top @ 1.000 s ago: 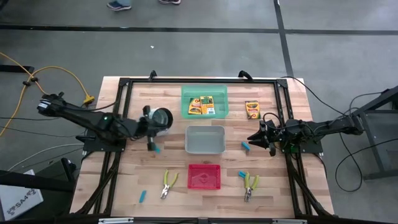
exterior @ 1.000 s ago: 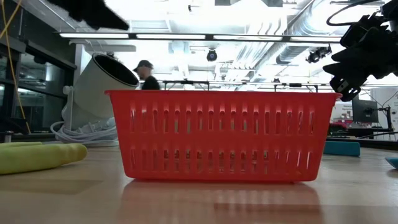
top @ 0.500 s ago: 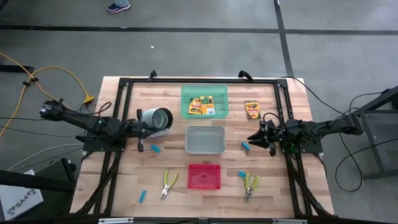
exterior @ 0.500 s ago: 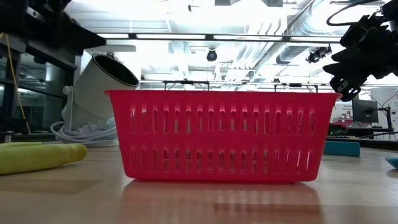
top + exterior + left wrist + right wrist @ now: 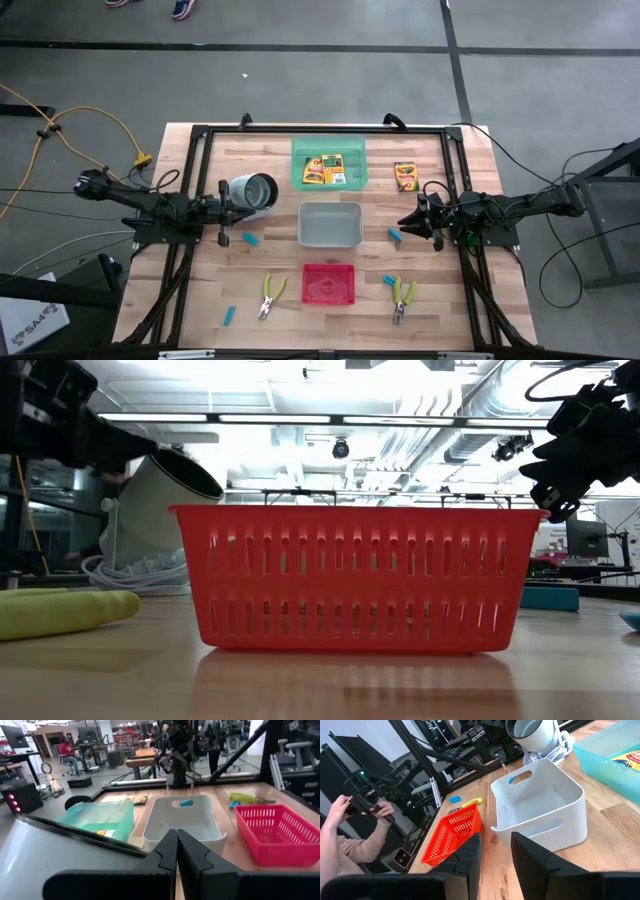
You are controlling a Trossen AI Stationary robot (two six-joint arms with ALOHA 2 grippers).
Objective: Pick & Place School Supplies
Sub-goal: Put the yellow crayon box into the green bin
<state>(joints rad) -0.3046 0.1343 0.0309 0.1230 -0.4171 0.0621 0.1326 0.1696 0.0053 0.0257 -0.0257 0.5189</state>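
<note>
My left gripper (image 5: 226,210) hangs shut and level at the table's left edge, beside a white lamp (image 5: 255,192); its fingers (image 5: 176,851) hold nothing. My right gripper (image 5: 405,222) waits open at the right edge, a light-blue piece (image 5: 395,235) lying on the table just below it. Two crayon boxes (image 5: 325,168) lie in the green tray (image 5: 300,150); another crayon box (image 5: 405,175) lies on the table. Pliers (image 5: 268,297) and a second pair (image 5: 402,298) lie flat near the front. More light-blue pieces (image 5: 250,238), (image 5: 230,314) lie on the wood.
A grey tray (image 5: 303,225) stands mid-table, with a red tray (image 5: 308,284) in front of it. A black frame (image 5: 200,135) borders the table. A person's hands (image 5: 365,805) hold a controller beyond the table. Bare wood lies between the trays and both arms.
My left gripper, shut throughout, has drawn back toward the table's left edge and sunk, tipping from slanting a little down over the light-blue piece to level. The piece stays where it lay.
</note>
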